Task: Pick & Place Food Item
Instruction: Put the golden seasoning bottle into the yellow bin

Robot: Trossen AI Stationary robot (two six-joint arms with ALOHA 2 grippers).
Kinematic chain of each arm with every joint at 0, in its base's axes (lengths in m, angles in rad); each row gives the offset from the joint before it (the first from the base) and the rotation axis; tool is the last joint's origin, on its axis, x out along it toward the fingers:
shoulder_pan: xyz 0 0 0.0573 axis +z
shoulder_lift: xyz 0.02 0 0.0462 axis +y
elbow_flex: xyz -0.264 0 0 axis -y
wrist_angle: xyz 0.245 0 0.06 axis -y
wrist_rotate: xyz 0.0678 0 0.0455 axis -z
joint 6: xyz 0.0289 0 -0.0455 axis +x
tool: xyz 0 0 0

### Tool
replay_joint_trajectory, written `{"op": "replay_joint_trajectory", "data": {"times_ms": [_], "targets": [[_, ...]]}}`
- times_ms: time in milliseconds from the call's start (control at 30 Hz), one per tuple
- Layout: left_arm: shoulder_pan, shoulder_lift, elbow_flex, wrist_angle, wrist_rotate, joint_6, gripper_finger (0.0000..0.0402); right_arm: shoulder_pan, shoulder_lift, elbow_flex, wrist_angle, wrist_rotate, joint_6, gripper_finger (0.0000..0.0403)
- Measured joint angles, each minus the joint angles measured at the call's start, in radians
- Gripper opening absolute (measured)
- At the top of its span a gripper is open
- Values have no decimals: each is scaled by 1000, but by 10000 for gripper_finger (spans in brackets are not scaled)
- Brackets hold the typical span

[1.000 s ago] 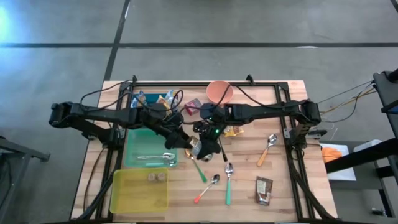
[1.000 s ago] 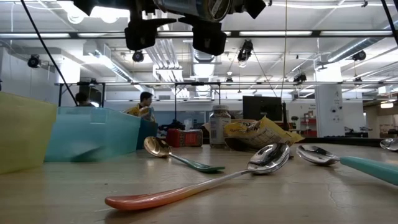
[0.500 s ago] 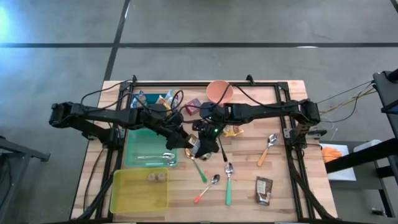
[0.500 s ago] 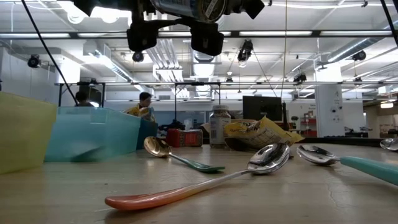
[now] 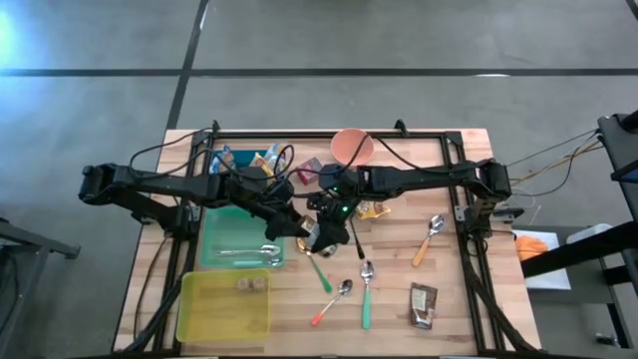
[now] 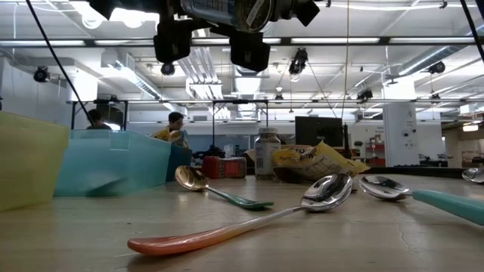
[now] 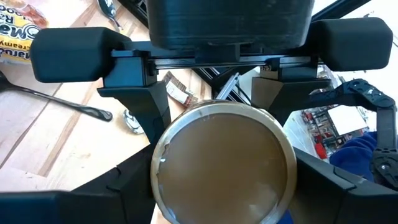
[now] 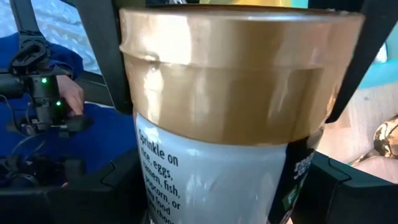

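Observation:
A spice jar [image 5: 314, 236] with a gold lid [image 8: 236, 68] and a white printed label hangs above the table's middle between both grippers. It lies roughly level, lid end toward the left arm. My left gripper [image 5: 300, 228] comes from the table's left and is shut on the lid end. In the left wrist view the round lid top [image 7: 221, 162] faces the camera. My right gripper [image 5: 327, 221] comes from the right and is shut on the jar's labelled body. The low view shows the jar [image 6: 227, 9] at the top, with two dark fingers [image 6: 175, 41] beneath it. My left gripper pinches the jar's lid end between its two fingers, one on either side of the lid's rim [image 7: 163, 155]. The fingers come slanting down from the table's left, along the jar. The jar is clear of the table. My right gripper pinches the labelled body [image 8: 155, 168] between its two fingers, which come slanting down from the table's right. The fingers sit on opposite sides of the body, behind the lid. The jar is held off the table, roughly level.
Below the jar lie several spoons [image 5: 365, 289] on the wood. A teal bin [image 5: 214, 249] and a yellow bin [image 5: 199, 309] stand at the left. A pink bowl [image 5: 351, 147] and packets [image 5: 249, 160] sit at the back, a brown packet [image 5: 424, 304] at the near right.
My left gripper's fingers have drawn closer together around the jar's lid end. Both arms and the jar have stayed where they were.

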Motion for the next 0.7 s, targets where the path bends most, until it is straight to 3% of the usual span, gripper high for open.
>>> {"op": "replay_joint_trajectory", "data": {"times_ms": [100,300,700], "targets": [[0,0,0,-1,7,-8,275,-1,0,0,1,0,1,272],[2,1,1,-21,2,-65,275,-2,1,0,6,8,17,383],[2,-1,2,-48,101,-83,275,-13,-5,0,-19,4,23,343]]}}
